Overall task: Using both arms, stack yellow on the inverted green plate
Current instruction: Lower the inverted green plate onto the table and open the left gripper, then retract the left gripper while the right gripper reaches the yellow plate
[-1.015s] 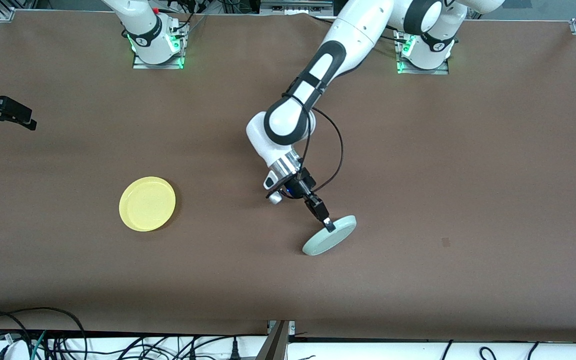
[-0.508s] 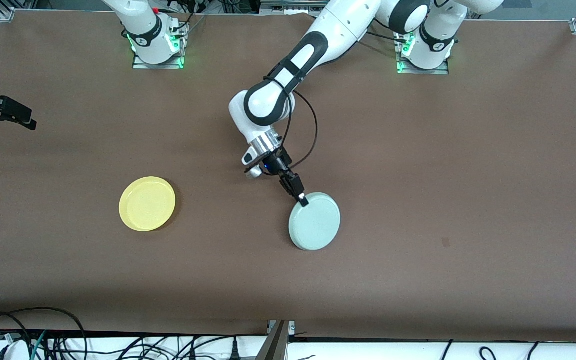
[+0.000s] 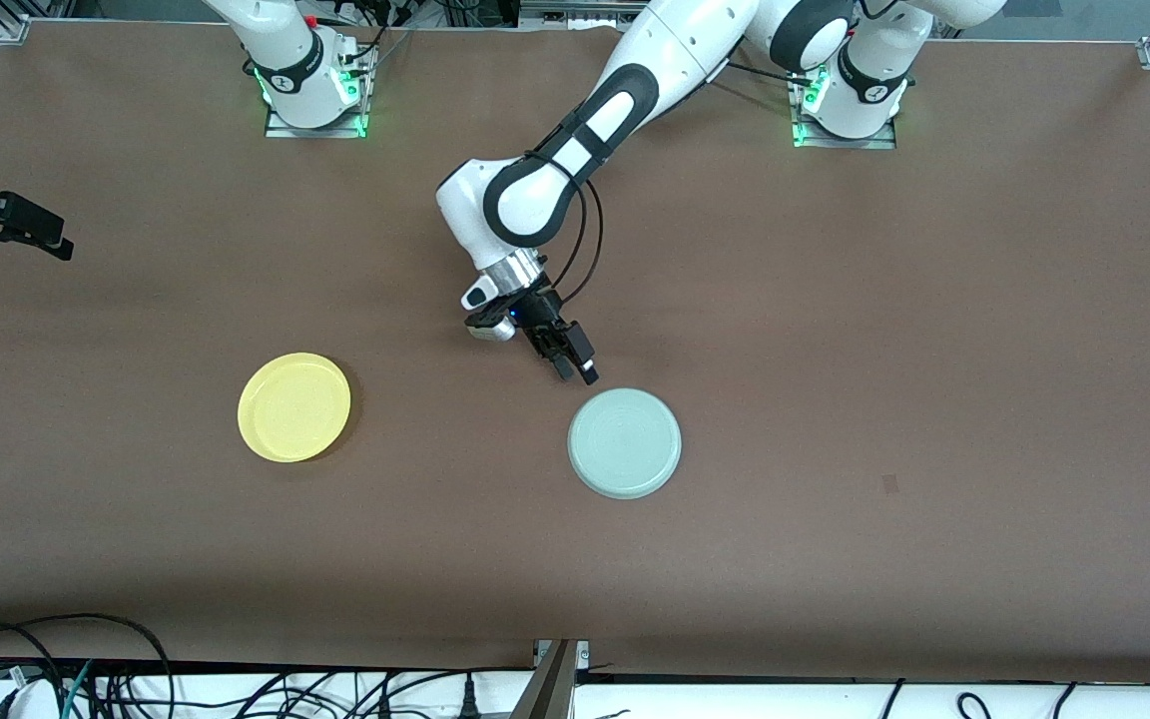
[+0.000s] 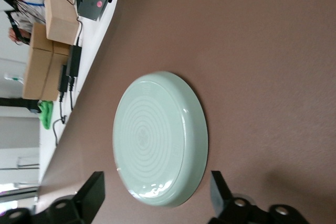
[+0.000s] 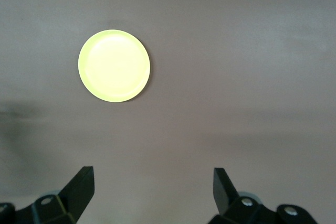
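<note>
Left gripper [image 3: 575, 364]: fingers spread wide and empty, poised low over the brown table [image 3: 835, 300] just off the green plate [image 3: 625, 442], at about the plate's 11 o'clock in the front view. In the left wrist view the two black fingertips [image 4: 90, 195] stand apart on either side of the plate's near rim without touching it.

Green plate: lies flat and inverted, its underside up, with concentric rings visible [image 4: 157, 140]; it sits near the middle of the table, toward the left arm's end relative to the yellow plate.

Yellow plate [image 3: 293, 406]: rests upright on the table, rim up, well apart from the green plate, at about 9 o'clock from it in the front view and toward the right arm's end.

Right gripper [image 3: 6, 225]: waits at the edge of the front view at the right arm's end of the table, raised above the surface. Its fingertips [image 5: 79, 187] are parted wide and hold nothing; the yellow plate [image 5: 114, 65] appears in its wrist view, well clear of them.
</note>
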